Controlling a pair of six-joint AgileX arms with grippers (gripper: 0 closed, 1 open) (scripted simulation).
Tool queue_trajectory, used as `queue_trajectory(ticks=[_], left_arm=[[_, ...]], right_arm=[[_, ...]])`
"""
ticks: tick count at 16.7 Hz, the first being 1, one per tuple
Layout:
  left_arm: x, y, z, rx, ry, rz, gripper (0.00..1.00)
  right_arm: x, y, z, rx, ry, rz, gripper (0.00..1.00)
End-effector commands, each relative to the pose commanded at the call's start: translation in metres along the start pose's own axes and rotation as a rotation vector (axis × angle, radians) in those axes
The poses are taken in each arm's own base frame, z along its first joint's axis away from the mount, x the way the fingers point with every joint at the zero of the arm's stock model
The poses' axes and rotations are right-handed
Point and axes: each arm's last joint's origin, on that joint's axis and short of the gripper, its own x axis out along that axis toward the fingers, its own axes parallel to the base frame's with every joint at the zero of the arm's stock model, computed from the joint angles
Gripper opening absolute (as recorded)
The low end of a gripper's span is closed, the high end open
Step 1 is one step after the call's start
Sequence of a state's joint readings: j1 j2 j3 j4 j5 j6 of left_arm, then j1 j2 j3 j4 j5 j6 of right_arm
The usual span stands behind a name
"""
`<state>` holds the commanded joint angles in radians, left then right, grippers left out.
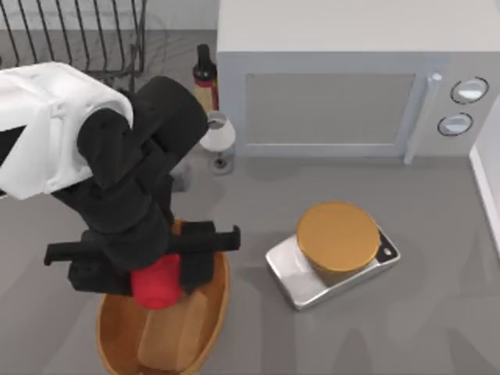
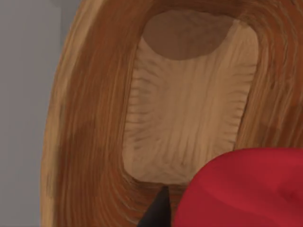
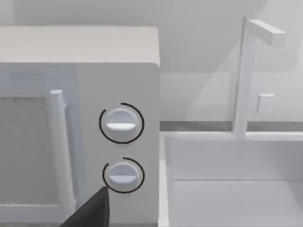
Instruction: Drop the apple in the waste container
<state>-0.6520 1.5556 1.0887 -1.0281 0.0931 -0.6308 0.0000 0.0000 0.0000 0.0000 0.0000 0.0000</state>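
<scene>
Your left gripper pinches the apple above the waste container (near its far rim), so 1 early release could bounce it out onto the table.

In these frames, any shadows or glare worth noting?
Top view: even light, soft shadow beside the scale. Left wrist view: a round shadow on the basket floor, at the top of the view. Right wrist view: pale, flat light on the microwave, no glare.
</scene>
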Motion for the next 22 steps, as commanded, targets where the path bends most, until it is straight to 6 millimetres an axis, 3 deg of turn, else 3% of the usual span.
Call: queue_trajectory(ticks=[5,18,22], left_arm=[[0.0047,0.0005,-0.0009,0.000,0.001,0.002,0.00],[0.0047,0.0005,-0.0009,0.000,0.001,0.002,0.98],[0.0047,0.0005,-0.0009,0.000,0.001,0.002,1.00]], right_arm=[[0.0000,0.0000,0.0000,0.000,0.000,0.000,1.00],[0.0000,0.0000,0.0000,0.000,0.000,0.000,1.00],[0.0000,0.0000,0.0000,0.000,0.000,0.000,1.00]])
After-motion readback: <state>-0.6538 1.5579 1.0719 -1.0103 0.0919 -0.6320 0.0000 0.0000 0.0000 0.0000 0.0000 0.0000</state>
